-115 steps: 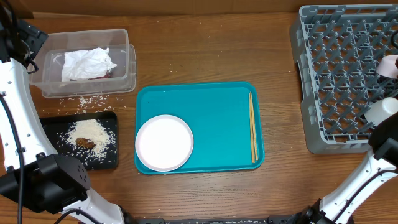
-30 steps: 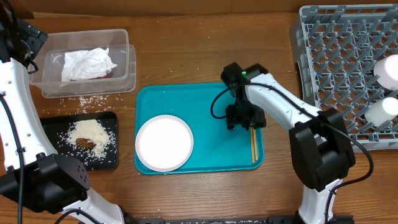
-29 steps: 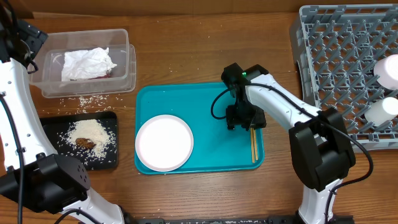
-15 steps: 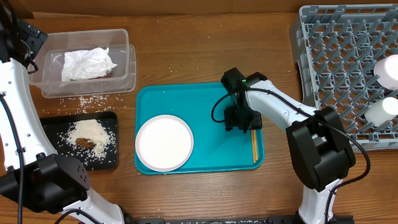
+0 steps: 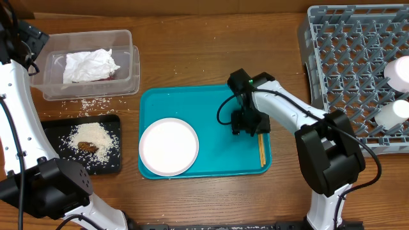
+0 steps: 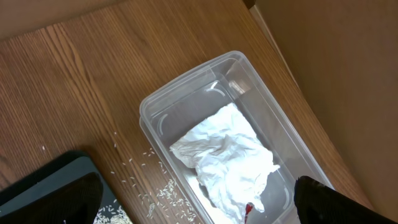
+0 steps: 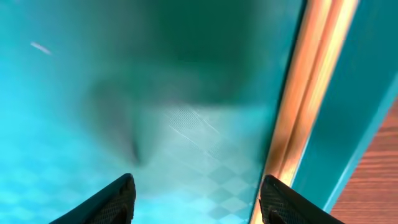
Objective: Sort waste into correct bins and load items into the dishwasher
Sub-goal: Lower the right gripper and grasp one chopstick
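My right gripper (image 5: 248, 122) is low over the teal tray (image 5: 217, 102), open, with only tray floor between its fingers. The wooden chopsticks (image 7: 311, 93) lie along the tray's right rim, just beside the right fingertip (image 7: 292, 202). The white plate (image 5: 169, 146) rests on the tray's left side. My left gripper (image 6: 193, 211) hangs wide open above the clear tub (image 6: 155, 106), which holds the crumpled napkin (image 6: 227, 155) and a bit of red wrapper (image 6: 249, 208). The black tray (image 5: 57, 121) holds rice and a brown scrap (image 5: 88, 147).
The grey dish rack (image 5: 351, 76) stands at the right with a white cup (image 5: 399, 71) and a bowl (image 5: 393, 114) in it. Loose rice grains (image 5: 89, 102) lie on the table between the tub and the black tray.
My right gripper has moved far left and down to the teal tray, beside the chopsticks. The left arm has not moved.
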You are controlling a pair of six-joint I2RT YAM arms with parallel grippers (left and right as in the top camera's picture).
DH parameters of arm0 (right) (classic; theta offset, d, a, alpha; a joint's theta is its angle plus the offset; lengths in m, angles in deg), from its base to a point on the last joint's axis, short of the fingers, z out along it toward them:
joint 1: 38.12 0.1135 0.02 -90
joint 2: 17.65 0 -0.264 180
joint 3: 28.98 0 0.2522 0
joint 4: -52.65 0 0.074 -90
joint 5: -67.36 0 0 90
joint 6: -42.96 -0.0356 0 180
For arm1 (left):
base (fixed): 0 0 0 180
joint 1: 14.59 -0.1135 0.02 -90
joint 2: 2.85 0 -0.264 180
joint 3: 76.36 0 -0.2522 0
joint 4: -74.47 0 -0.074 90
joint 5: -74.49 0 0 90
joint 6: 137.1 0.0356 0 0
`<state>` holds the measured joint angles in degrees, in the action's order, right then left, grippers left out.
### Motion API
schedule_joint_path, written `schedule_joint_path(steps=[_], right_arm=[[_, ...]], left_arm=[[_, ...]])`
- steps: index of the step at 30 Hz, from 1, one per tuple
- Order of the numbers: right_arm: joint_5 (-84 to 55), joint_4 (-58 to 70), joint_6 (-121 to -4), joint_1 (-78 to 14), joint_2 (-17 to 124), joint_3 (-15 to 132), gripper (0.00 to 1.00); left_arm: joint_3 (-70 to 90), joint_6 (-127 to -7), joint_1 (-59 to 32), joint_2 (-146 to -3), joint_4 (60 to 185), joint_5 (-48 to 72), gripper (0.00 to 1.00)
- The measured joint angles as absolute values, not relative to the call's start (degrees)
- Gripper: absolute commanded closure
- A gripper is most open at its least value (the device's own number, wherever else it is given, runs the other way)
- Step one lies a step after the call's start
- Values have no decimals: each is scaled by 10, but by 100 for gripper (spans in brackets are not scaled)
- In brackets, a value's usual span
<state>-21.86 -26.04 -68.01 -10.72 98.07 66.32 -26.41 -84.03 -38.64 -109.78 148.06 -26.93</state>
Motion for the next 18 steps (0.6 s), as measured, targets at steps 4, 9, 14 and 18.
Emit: schedule_joint_path(steps=[4,9,14,18], right_arm=[[-226,-256,-680,-111,980,682,29],[-233,-257,-675,-122,980,683,28],[-247,-234,-670,-123,980,680,27],[-244,-209,-667,-123,980,661,27]], left_arm=[[-264,-840,-386,-1098,1481,-269,0],[-264,-840,-386,-1098,1481,-269,0],[-264,-840,-386,-1098,1481,-269,0],[-264,-840,-386,-1098,1481,-269,0]])
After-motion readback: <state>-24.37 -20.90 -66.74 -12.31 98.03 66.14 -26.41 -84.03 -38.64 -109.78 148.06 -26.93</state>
